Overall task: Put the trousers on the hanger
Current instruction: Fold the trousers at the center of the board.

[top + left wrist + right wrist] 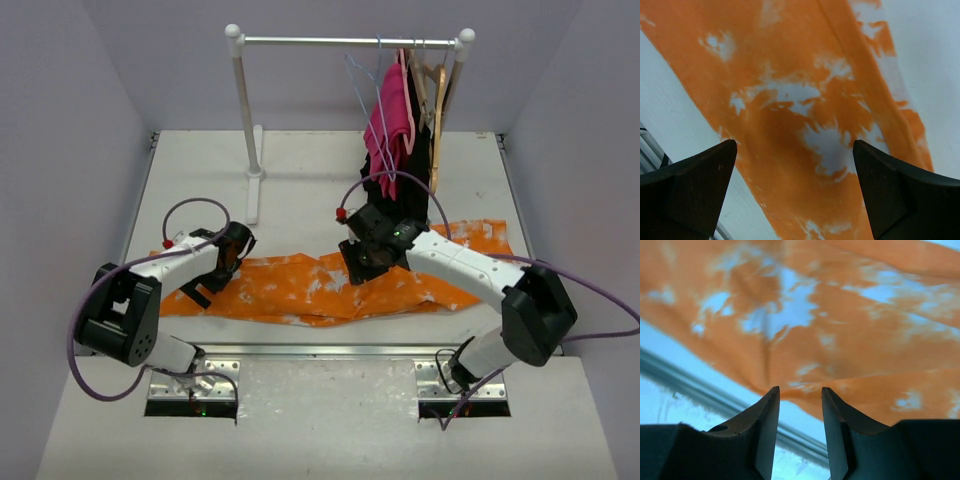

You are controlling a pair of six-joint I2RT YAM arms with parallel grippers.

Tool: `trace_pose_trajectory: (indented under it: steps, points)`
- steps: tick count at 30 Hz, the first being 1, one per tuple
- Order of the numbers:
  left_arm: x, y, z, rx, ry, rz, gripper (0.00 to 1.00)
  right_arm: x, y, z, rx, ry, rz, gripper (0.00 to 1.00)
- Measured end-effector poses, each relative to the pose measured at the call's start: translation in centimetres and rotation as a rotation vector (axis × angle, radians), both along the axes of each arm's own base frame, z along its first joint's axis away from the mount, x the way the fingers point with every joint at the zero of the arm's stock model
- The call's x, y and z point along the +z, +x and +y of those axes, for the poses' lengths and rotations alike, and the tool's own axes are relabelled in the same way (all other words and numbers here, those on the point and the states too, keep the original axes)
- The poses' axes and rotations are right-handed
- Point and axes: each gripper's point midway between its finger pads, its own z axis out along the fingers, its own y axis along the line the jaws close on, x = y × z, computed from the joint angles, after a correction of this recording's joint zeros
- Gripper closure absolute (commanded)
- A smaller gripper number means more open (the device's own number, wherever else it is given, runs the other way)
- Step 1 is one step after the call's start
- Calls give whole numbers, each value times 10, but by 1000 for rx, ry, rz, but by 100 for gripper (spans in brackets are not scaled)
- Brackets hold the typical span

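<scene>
The orange trousers (pixel 300 285) with white blotches lie flat across the table, running from left to right. My left gripper (pixel 215 280) hangs over their left end, open wide, and in the left wrist view only orange cloth (pixel 790 125) lies below the gap between its fingers (pixel 795 145). My right gripper (pixel 360 265) hovers over the middle of the trousers near their front edge. Its jaws stand a little apart with nothing between them (pixel 800 390), the cloth (pixel 840 330) just beyond the tips. The thin blue-grey wire hanger (pixel 362 85) hangs bare on the rail at the back.
A white clothes rail (pixel 350 41) stands at the back of the table on a post (pixel 247 130). On its right end hang a pink garment (pixel 390 115), a black garment (pixel 392 190) and a tan wooden hanger (pixel 432 80). A metal strip (pixel 700 385) runs along the table's near edge.
</scene>
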Motion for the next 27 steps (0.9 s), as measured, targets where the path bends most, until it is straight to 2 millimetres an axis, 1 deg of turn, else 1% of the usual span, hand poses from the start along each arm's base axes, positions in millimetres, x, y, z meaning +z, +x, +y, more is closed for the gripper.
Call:
trace_pose_trajectory:
  steps: [2,3,6,9,10,12,14,15,16,20,24,27]
  points:
    - [-8,-6,5,37,2,26,0,-6,15,-16,-90,-20,-12,63]
    - [-12,-9,8,61,4,38,0,-13,22,-28,-145,-46,-10,65]
    - [-18,-12,18,122,9,58,0,-42,35,-63,-287,-147,25,67]
    - [-21,-12,32,194,3,66,0,-78,38,-100,-424,-258,86,64]
    - [-21,-12,37,220,-2,65,0,-84,39,-106,-462,-266,103,61]
    - [-22,-10,51,278,-16,68,0,-86,43,-111,-516,-259,102,52]
    - [-22,-5,61,321,-39,70,0,-86,45,-112,-536,-258,89,38]
    - [-22,-3,66,341,-45,69,0,-86,45,-113,-542,-258,84,38]
    - [-23,-3,71,360,-48,76,0,-86,46,-112,-545,-252,78,33]
    - [-22,8,84,394,-44,98,0,-86,49,-108,-571,-216,73,29]
    - [-21,15,101,447,-44,96,0,-83,58,-100,-590,-166,53,25]
    - [-21,16,117,496,-49,75,0,-76,66,-106,-626,-138,33,25]
